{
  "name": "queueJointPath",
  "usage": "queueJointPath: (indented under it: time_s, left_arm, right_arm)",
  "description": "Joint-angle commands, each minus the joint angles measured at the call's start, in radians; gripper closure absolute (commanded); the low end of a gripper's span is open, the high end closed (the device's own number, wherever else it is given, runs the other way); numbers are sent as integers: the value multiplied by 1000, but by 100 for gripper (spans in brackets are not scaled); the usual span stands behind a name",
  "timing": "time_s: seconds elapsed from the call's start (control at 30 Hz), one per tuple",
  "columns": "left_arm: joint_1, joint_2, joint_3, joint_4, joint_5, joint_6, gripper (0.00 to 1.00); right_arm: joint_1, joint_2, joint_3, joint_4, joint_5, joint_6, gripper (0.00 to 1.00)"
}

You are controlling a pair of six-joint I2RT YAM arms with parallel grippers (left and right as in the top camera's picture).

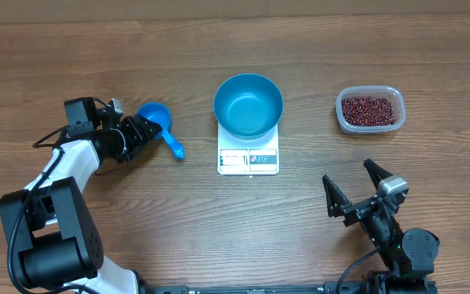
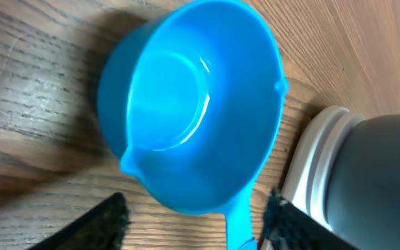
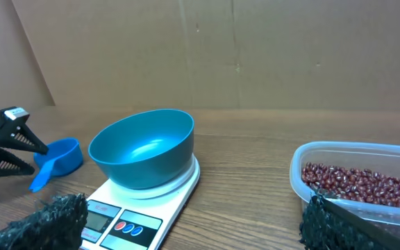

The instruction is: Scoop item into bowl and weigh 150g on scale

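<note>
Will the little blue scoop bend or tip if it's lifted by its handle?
Probably stiff: the scoop looks like shiny hard plastic. It's empty, so likely light. The wide cup dwarfs the thin handle, so it might tilt cup-down.

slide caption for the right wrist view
Empty blue bowl on white scale, beans in a tub right, scoop left.

The blue bowl (image 1: 248, 104) sits on the white scale (image 1: 248, 159) at the middle of the desk (image 1: 178, 49). Near the right edge a clear tub (image 1: 370, 125) holds the beans (image 1: 370, 109). Left of the scale lies a blue scoop (image 1: 157, 121), the jaws of the left arm (image 1: 76, 159) at it.
</note>
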Motion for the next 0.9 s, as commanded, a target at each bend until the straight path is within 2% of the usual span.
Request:
queueJointPath:
  time_s: [0.0, 0.1, 0.2, 0.33, 0.4, 0.6, 0.87]
  left_arm:
    - [2, -25, 59, -33, 35, 13, 27]
    - [-3, -25, 148, -153, 6, 12, 21]
    - [-21, -25, 271, -335, -95, 12, 18]
    - [-78, -25, 437, -547, -264, 12, 19]
    - [-111, -25, 488, -596, -319, 11, 21]
    - [-212, -17, 513, -628, -433, -72, 24]
    - [-286, 85, 483, -626, -473, -124, 27]
  right_arm:
    - [5, 2, -10, 1, -2, 22, 0]
    - [5, 2, -10, 1, -2, 22, 0]
    - [5, 2, -10, 1, -2, 23, 0]
    - [5, 2, -10, 1, -2, 22, 0]
    - [5, 2, -10, 1, -2, 22, 0]
    - [5, 2, -10, 1, -2, 22, 0]
    - [5, 2, -10, 1, -2, 22, 0]
